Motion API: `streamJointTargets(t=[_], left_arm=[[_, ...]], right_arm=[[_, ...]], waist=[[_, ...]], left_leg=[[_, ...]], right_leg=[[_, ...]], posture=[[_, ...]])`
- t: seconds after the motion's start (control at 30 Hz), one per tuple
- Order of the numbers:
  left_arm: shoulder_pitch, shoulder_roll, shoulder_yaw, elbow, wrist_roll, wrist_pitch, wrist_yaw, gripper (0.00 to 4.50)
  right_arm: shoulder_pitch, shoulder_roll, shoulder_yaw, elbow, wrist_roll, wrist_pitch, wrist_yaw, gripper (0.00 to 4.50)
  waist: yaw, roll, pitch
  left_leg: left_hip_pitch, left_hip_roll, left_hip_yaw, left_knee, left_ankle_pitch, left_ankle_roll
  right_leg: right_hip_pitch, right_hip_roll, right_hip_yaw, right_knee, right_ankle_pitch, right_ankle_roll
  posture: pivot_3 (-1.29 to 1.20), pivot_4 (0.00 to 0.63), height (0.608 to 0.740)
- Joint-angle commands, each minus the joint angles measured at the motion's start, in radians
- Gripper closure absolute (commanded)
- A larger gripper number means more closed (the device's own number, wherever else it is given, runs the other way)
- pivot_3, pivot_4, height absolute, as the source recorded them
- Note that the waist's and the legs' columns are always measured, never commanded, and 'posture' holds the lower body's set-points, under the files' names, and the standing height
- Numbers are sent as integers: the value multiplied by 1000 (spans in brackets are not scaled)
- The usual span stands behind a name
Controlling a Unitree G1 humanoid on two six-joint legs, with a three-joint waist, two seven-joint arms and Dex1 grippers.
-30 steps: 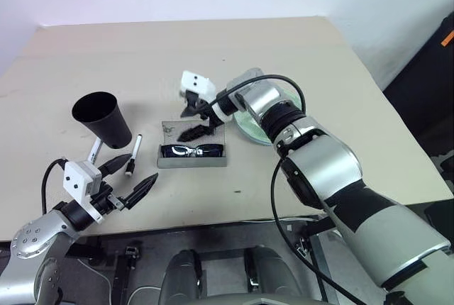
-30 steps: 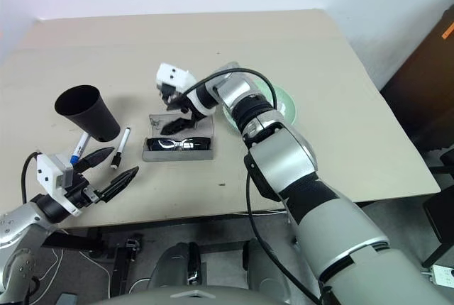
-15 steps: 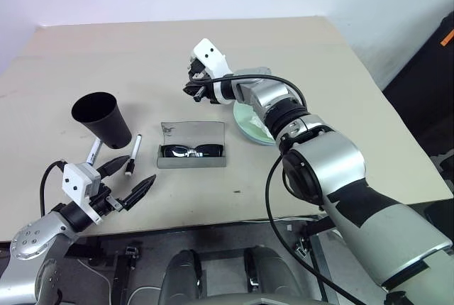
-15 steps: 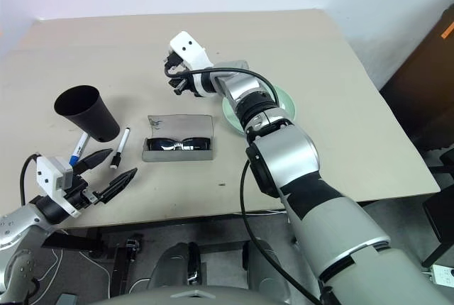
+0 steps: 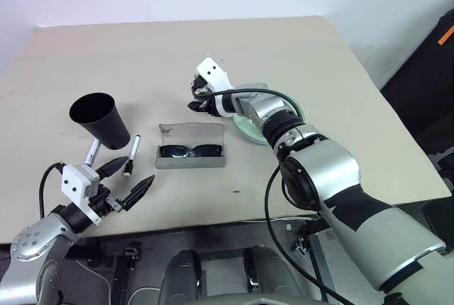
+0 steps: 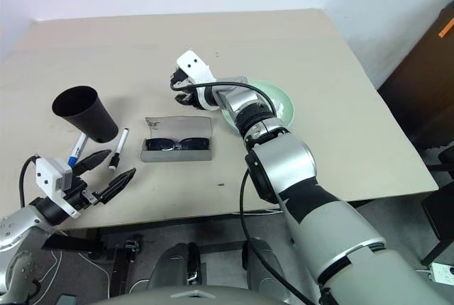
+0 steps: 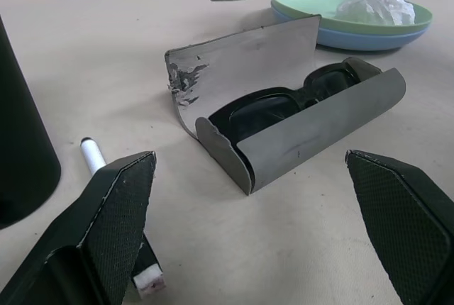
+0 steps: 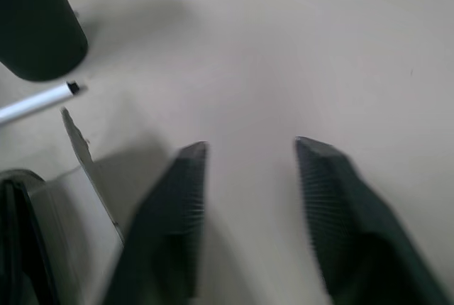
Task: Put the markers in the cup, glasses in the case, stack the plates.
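Beige bench (image 5: 298, 42): my right tool (image 5: 201, 97) hovers beyond the open case (image 5: 190, 150) holding the glasses (image 5: 189, 151), fingers partly apart, empty. Left tool (image 5: 128, 179) spread wide, empty, near the markers (image 5: 133, 154) beside the cup (image 5: 101, 119).

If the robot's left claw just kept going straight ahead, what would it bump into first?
Probably the open grey case with the glasses inside. It lies right between the left gripper's spread fingers, with bare table before it. The black-capped marker sits just off to the side.
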Motion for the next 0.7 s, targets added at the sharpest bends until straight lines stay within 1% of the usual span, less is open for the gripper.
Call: streamJointTargets(t=[0.03, 0.07, 0.27, 0.37, 0.5, 0.57, 0.7], left_arm=[[0, 2, 19, -23, 2, -20, 4, 0], [-1, 3, 20, -23, 2, -20, 4, 0], [1, 5, 32, -22, 3, -23, 9, 0], [10, 8, 47, -35, -2, -19, 16, 0], [22, 9, 69, -43, -8, -17, 24, 0], [34, 8, 84, -53, -13, -15, 29, 0], [61, -2, 112, -80, -28, -4, 46, 0]], right_arm=[[-1, 10, 27, -12, -37, -28, 5, 4105], [2, 11, 37, -11, -47, -27, 19, 4465], [28, -3, 125, -47, -93, -53, 306, 4465], [51, -11, 158, -87, -104, -55, 387, 4465], [80, -21, 162, -163, -80, -21, 453, 4465], [121, -28, 172, -245, -69, 15, 493, 4465], [258, -49, 201, -515, -30, 119, 562, 4465]], waist=[[-4, 0, 0], [-5, 0, 0], [-5, 0, 0], [-5, 0, 0], [-5, 0, 0], [-4, 0, 0], [-5, -1, -1]], left_leg=[[0, 0, 0, 0, 0, 0], [0, 0, 0, 0, 0, 0], [0, 0, 0, 0, 0, 0], [1, 0, 0, 0, 0, 0], [1, 0, 0, 0, 0, 0], [1, 0, 0, 0, 0, 0], [1, 0, 0, 0, 0, 0]], right_leg=[[0, 0, 0, 0, 0, 0], [0, 0, 0, 0, 0, 0], [0, 1, 0, 0, 0, 0], [1, 1, 0, 1, 0, 1], [1, 1, 0, 1, 0, 0], [1, 1, 0, 1, 0, 0], [1, 0, 0, 1, 0, 0]], posture=[[0, 150, 726], [0, 150, 726], [0, 150, 726], [0, 150, 726], [0, 150, 726], [0, 150, 726], [0, 150, 726]])
